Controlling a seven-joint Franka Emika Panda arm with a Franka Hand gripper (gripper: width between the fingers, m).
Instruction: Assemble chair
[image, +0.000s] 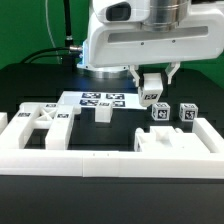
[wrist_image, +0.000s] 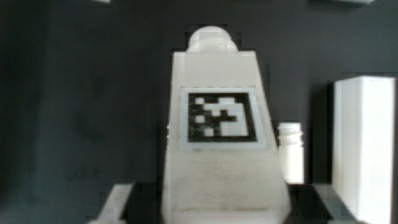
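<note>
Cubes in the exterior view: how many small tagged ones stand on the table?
2. One cube stands just below the bar in the jaws; the other cube is on the exterior view's right of it. More may be hidden.

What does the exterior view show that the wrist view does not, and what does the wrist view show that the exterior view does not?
Only the exterior view shows the marker board, the cut-out panel, two cubes and the wall. Only the wrist view shows the held part close up, with its narrowing end and its tag large. Both show this part; in the exterior view the gripper appears shut on it.
</note>
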